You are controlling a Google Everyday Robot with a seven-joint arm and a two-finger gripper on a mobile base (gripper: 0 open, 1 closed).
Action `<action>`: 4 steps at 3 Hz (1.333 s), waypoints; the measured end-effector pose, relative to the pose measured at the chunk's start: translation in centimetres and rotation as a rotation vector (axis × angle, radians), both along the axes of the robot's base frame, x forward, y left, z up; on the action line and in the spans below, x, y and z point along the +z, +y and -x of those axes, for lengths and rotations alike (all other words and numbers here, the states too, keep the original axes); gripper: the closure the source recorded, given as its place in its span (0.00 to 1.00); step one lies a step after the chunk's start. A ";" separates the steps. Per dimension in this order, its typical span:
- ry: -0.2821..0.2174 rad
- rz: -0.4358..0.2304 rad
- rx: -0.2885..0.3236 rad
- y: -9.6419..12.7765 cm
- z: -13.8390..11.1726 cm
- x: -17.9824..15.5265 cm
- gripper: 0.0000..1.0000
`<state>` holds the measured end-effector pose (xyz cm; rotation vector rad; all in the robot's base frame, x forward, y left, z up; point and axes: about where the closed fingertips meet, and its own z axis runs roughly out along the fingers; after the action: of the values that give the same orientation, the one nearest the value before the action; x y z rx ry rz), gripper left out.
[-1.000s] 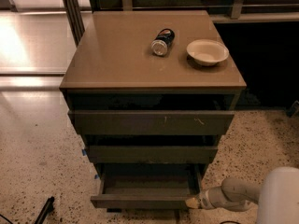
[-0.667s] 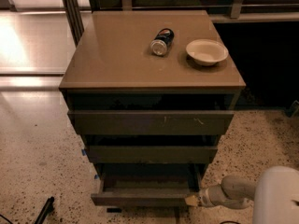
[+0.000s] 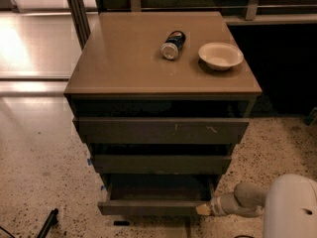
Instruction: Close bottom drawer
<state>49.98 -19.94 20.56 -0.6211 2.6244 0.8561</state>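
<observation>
The bottom drawer (image 3: 153, 207) is the lowest and narrowest of three dark grey-brown drawers in a brown cabinet (image 3: 124, 68). It stands pulled out, its shallow box showing from above. My gripper (image 3: 204, 209) reaches in from the lower right on a pale arm (image 3: 247, 200). Its tip is at the right end of the drawer's front, touching or nearly touching it.
A lying soda can (image 3: 173, 44) and a white bowl (image 3: 221, 55) sit on the cabinet top. The middle drawer (image 3: 161, 163) and the scratched top drawer (image 3: 161, 130) stick out less. A dark object (image 3: 47, 223) lies on the speckled floor at lower left. My white body (image 3: 292, 207) fills the lower right corner.
The gripper stays at the right end of the bottom drawer's front. The drawer's front has shifted slightly back toward the cabinet.
</observation>
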 end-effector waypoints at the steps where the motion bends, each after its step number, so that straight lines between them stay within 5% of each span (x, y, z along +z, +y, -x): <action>1: -0.004 0.005 -0.009 0.1 -1.7 -0.1 1.00; 2: -0.031 0.021 -0.041 0.4 -5.7 -0.2 1.00; 4: -0.009 0.019 -0.025 0.4 -5.0 -0.4 1.00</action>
<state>55.03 -19.58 20.18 -0.5948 2.6295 0.8204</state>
